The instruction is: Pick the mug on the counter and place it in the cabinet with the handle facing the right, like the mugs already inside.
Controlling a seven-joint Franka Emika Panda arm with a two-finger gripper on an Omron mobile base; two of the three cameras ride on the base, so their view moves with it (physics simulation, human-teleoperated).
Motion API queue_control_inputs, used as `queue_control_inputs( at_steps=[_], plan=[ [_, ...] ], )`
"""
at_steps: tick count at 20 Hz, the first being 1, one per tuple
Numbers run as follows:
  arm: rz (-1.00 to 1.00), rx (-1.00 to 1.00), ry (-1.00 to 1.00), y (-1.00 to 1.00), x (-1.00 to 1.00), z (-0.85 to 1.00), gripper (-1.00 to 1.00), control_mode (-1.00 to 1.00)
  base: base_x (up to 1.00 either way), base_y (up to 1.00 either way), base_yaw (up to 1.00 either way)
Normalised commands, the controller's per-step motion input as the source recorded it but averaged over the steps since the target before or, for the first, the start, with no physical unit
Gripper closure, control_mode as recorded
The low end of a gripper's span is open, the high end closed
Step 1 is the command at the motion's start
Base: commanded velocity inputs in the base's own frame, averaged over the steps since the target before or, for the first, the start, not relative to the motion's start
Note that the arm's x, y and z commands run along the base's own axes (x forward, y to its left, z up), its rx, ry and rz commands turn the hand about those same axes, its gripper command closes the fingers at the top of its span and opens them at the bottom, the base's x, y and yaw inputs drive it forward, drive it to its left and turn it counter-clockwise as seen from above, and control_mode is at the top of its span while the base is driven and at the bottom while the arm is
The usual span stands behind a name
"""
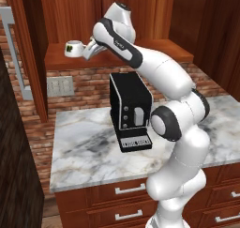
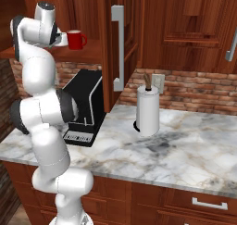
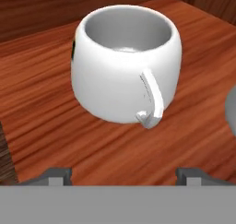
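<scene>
The mug (image 1: pixel 73 49), squat and white with a green mark, stands upright on the cabinet shelf (image 1: pixel 154 53) at its left end. In the hand view the mug (image 3: pixel 124 61) sits just ahead of my gripper (image 3: pixel 123 177), and its handle (image 3: pixel 152 101) points back towards the gripper. Both fingertips (image 3: pixel 55 176) stand wide apart, short of the mug, with nothing between them. My gripper (image 1: pixel 89 51) hovers just to the mug's right, open. A red mug (image 2: pixel 76 39) stands further right on the same shelf. The marbled counter (image 1: pixel 84 147) lies below.
A black coffee machine (image 1: pixel 130 110) stands on the counter under the shelf. A paper towel roll (image 2: pixel 148 109) stands further right. The open cabinet door (image 2: pixel 118 48) with its silver pull hangs right of the shelf. A grey rim (image 3: pixel 230 110) edges the hand view.
</scene>
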Motion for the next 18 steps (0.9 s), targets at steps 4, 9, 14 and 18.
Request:
queue_control_inputs(
  at_steps=[4,9,14,18],
  plan=[
    [0.0,0.0,-0.03,0.0,-0.37,-0.3,-1.0,-1.0,0.0,0.0,0.0],
    [0.0,0.0,-0.04,0.0,-0.44,-0.27,-1.0,-1.0,0.0,0.0,0.0],
    [0.0,0.0,-0.05,0.0,-0.47,-0.28,-1.0,-1.0,0.0,0.0,0.0],
    [0.0,0.0,-0.06,0.0,-0.48,-0.26,-1.0,-1.0,0.0,0.0,0.0]
  ],
)
